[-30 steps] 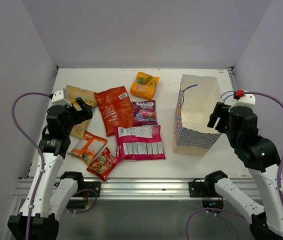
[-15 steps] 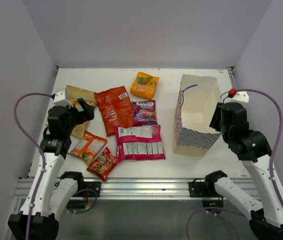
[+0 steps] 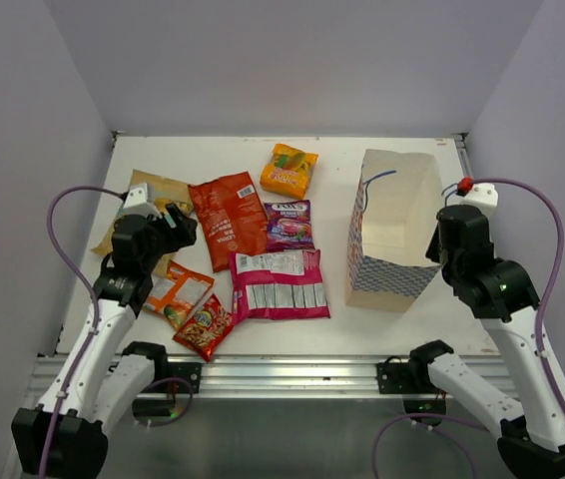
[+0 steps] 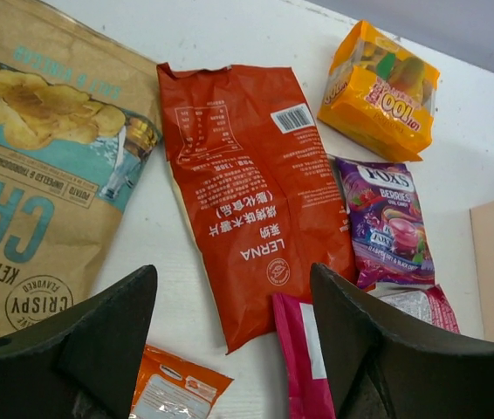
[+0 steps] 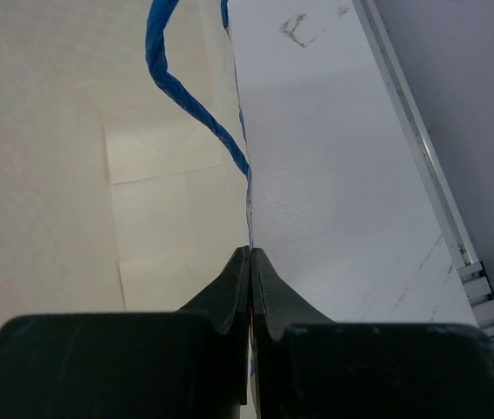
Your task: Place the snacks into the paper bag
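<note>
Nothing has gone into the paper bag [image 3: 377, 282] yet, as far as I can see. It stands upright with its mouth open, and only plain tan paper shows inside. The right gripper [image 5: 250, 255] has its fingers pressed together on the top edge of the bag's right-hand wall, pinching the paper just beside the blue string handle [image 5: 186, 96]. I take that to be steadying the bag and holding its mouth open.

All seven snacks lie flat on the table [image 3: 213, 155], on the left-arm side of the bag. Nearest the bag are the pink multipack [image 3: 278, 284] and the purple berry sweets [image 3: 288, 224], with the orange packet [image 3: 288, 170] just behind them, toward the back. Farther from the bag comes the large red packet [image 4: 251, 196], then the orange-white packet [image 3: 175, 294] and the small red packet [image 3: 205, 326]. Farthest from it is the tan kettle-chip bag [image 4: 37, 175].

The left gripper [image 4: 229, 271] hovers by the left edge of the large red packet, fingers spread wide and holding nothing. I judge this to be the approach for the first pick. The next move calls for lowering onto that packet and closing on an edge or a raised crinkle, since it lies flat against the table and offers little to grip. After that, it has to be lifted over the packets lying nearer the bag, brought above the open mouth and released clear of the pinched rim.
</note>
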Robot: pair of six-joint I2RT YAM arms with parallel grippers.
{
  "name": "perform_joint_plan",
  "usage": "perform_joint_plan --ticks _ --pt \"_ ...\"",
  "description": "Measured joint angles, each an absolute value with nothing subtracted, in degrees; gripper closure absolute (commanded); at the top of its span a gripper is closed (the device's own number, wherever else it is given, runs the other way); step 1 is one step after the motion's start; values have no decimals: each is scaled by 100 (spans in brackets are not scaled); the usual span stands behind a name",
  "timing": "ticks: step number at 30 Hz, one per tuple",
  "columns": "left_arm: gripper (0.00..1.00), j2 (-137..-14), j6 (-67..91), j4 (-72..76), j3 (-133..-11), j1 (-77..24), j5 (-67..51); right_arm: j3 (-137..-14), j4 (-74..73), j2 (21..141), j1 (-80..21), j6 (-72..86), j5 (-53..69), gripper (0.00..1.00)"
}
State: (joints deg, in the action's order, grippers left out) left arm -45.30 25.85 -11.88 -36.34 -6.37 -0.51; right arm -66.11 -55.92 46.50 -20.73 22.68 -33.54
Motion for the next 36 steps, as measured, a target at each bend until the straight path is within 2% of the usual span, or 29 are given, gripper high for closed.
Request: perform_joint_plan --ticks 5,9,13,20,26,27,28,30,33,34,36 --pt "18 -5085 2797 -676 -3238 -1525 421 -6584 -5579 4648 -2073 2268 -3354 100" --pt "17 -5708 3081 -226 -2842 -1955 272 -6582 -5579 4648 -2073 2265 -3354 100" --pt "11 -6053 3264 -30 -2751 -2224 209 -6582 -5575 4648 -2073 2263 -3354 100" --pt "10 -6541 3542 1002 -2176 -2486 -327 -6556 -5570 4604 -2073 2250 -3352 100" --pt "12 -6923 3662 1260 -1951 -2733 -351 -6552 -5568 4571 -2073 2246 -3345 100" --pt "15 -6923 3682 1339 -1929 -2779 -366 -6547 -5570 4567 -2073 2246 -3345 100" --pt "31 -6936 3695 1411 -1905 -2825 -370 -6543 -5570 4565 -2073 2246 -3345 100" --pt "52 -7013 3754 1514 -1892 -2902 -388 -6543 -5568 4563 -2073 2246 -3345 100" --pt "67 -7194 3791 1697 -1892 -3017 -397 -6543 -5568 4563 -2073 2244 -3343 100" --pt "81 -7264 3806 1756 -1892 -3055 -395 -6543 -5568 4563 -2073 2244 -3341 100" --pt "100 -7380 3852 1855 -1907 -3131 -379 -6541 -5568 4560 -2073 2239 -3332 100"
